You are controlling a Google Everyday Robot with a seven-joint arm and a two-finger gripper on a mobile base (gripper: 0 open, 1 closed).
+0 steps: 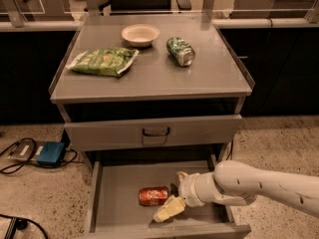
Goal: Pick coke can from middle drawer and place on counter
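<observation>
The coke can (153,195), red-orange, lies on its side on the floor of the open middle drawer (112,193). My gripper (173,193) reaches into the drawer from the right, just to the right of the can. One pale finger (168,209) points down-left in front of the can and the other shows behind near the can's right end, so the jaws stand open around that end. The counter (149,76) is the grey cabinet top above.
On the counter lie a green chip bag (103,61), a beige bowl (140,34) and a green can (180,51) on its side. A shut drawer front with a dark handle (155,132) sits above the open drawer. A blue box with cables (49,153) is on the floor at left.
</observation>
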